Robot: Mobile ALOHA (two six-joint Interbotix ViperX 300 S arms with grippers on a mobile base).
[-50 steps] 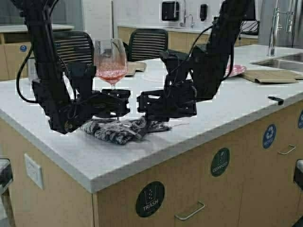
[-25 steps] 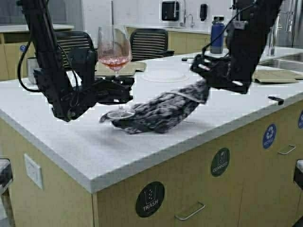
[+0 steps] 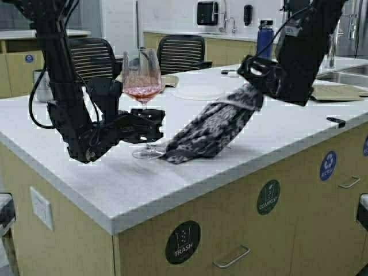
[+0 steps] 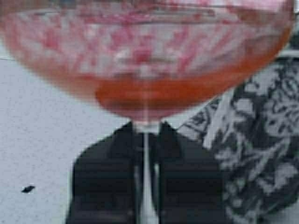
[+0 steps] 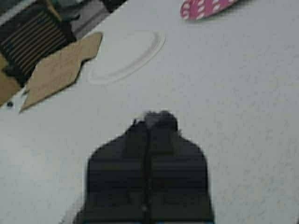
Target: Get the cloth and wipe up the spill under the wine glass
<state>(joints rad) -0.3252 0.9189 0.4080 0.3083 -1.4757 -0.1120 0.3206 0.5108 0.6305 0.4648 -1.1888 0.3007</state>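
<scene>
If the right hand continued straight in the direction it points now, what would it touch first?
Probably nothing close by: the right hand, shut on the cloth, points about level, out over the counter. The white plate lies farther on; depth is unclear.

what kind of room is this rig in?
Probably a shared office kitchen or break room. The island counter has cabinet fronts labelled trash, compost and recycle; a sink with a tall faucet sits at far right, and mesh office chairs stand behind.

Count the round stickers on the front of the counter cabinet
4: trash sticker at left, compost sticker in the middle, blue recycle sticker further right, another cut off at the edge.
</scene>
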